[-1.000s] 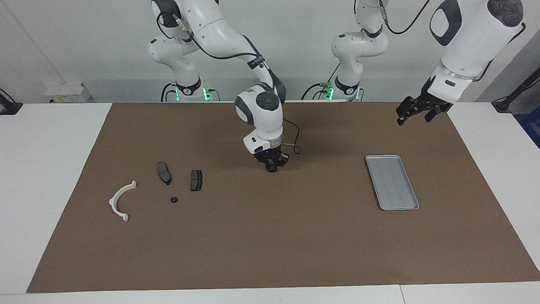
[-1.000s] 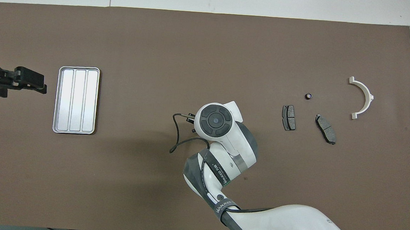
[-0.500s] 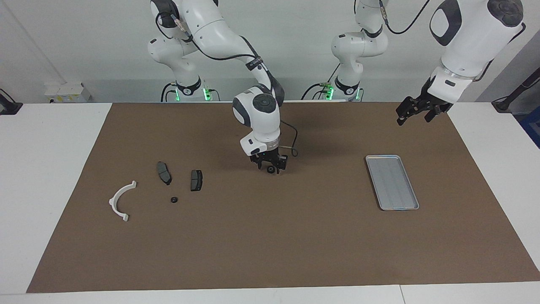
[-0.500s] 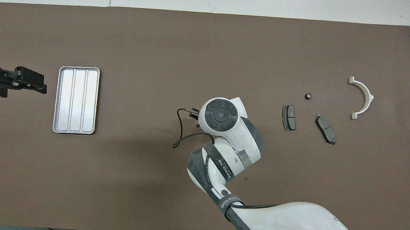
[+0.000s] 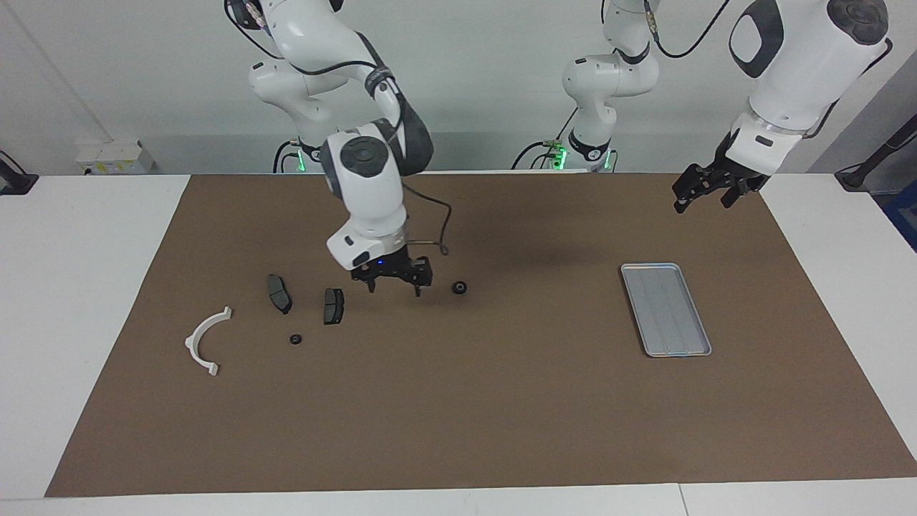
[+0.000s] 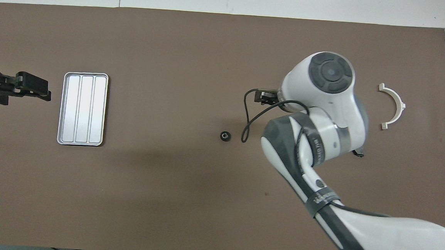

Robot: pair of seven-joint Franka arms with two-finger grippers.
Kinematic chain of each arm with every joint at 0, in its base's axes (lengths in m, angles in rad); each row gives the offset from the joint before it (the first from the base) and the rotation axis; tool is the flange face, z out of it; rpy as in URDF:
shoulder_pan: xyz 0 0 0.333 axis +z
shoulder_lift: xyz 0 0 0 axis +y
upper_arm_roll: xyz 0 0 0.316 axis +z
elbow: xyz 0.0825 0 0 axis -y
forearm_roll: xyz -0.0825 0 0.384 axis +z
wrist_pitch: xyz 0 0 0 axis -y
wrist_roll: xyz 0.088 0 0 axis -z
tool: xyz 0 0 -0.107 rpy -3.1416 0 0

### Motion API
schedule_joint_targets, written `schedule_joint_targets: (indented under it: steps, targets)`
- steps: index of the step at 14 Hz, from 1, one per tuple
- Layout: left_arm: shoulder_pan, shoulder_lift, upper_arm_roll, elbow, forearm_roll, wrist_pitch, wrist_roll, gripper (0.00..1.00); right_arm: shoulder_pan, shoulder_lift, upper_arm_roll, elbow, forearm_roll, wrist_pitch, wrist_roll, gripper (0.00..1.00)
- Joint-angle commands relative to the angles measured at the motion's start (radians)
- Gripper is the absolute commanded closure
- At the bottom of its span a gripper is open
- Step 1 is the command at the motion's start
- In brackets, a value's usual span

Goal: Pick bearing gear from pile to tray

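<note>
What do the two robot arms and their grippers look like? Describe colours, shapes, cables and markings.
Both arms are glossy white rounded segments with dark grey joint caps and bands. The right gripper and left gripper are black; a thin black cable loops beside the right one. Green lights glow at both bases.

One camera sits high across the worktop (image 5: 107, 287) facing me; the other looks steeply down from above my end. Both share the brown mat (image 5: 458, 401).

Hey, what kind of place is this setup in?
Probably a robotics lab: a white table under a brown mat, a metal tray, brake pads and a small black gear.
</note>
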Motion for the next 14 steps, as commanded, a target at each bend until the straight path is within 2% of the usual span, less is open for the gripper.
schedule_joint_targets:
  steps: [1,5,8,11,14]
  targets:
    - [-0.001,-0.015,-0.004,-0.026,0.005,0.027,-0.07,0.0,-0.115,-0.004,0.014,-0.034,0.007,0.002,-0.235,0.01]
    - [-0.094,-0.055,-0.009,-0.167,-0.001,0.157,-0.237,0.0,-0.217,-0.013,0.014,-0.098,0.007,0.063,-0.386,0.01]
    - [-0.176,0.004,-0.009,-0.171,-0.001,0.201,-0.365,0.0,-0.252,-0.024,0.014,-0.193,0.007,0.181,-0.459,0.01]
    - [-0.277,0.073,-0.007,-0.161,-0.001,0.279,-0.551,0.0,-0.268,-0.003,0.014,-0.2,0.006,0.224,-0.487,0.01]
    - [-0.369,0.144,-0.007,-0.134,0.0,0.342,-0.658,0.0,-0.271,0.019,0.013,-0.2,0.004,0.267,-0.49,0.01]
